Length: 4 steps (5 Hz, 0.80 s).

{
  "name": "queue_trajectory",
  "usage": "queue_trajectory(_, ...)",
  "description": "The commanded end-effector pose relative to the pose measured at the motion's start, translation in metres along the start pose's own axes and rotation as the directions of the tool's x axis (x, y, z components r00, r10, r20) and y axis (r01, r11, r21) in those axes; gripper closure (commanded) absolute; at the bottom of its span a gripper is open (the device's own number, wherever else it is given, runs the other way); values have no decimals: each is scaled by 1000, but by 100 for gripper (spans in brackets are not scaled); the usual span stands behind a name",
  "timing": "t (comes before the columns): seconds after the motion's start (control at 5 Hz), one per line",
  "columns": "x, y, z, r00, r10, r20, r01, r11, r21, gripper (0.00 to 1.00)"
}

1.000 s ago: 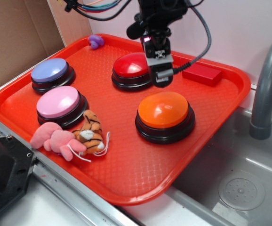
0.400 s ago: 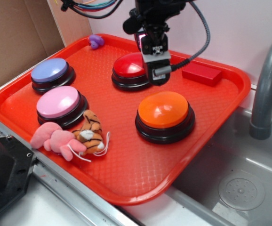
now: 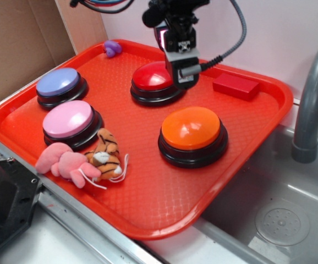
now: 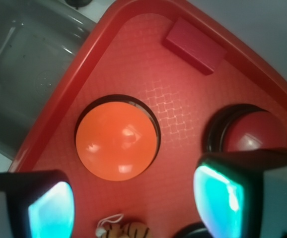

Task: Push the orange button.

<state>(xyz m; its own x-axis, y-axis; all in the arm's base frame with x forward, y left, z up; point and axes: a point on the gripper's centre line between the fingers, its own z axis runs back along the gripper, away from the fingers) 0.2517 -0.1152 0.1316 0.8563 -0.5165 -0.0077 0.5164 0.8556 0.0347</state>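
While your gripper (image 3: 182,77) hangs in the air over the back of the tray (image 3: 164,212), its jaws stand wide apart and hold nothing; the wrist view shows both fingers (image 4: 218,193) at the lower corners of the picture with a broad gap between them. You will find the orange button (image 3: 191,128) on the right half of the tray, toward the front, sitting flat on its black base and untouched. From the exterior view the gripper is above and behind it, overlapping the right edge of the red button (image 3: 152,77). From the wrist view the orange button (image 4: 116,140) lies between the fingers and ahead of them, with the red button (image 4: 255,133) to its right. A red block (image 3: 236,86) rests near the rear right rim. On the left half sit a purple button (image 3: 59,82) and a pink button (image 3: 68,119), with a tiger toy (image 3: 105,155) and a pink toy (image 3: 62,161) touching each other by the front rim. A small purple object (image 3: 112,48) lies at the back corner. A sink (image 3: 280,220) and faucet (image 3: 311,99) adjoin the tray on the right.
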Motion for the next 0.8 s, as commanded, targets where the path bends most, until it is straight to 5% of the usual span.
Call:
queue_trajectory(0.0, 4, -7, 37, 994, 0, 109, -1, 1000, 9, 0)
queue_trajectory(0.4, 0, -7, 45, 988, -16, 154, 17, 1000, -4, 0)
queue_trajectory(0.6, -3, -6, 45, 992, -8, 124, 7, 1000, 8, 0)
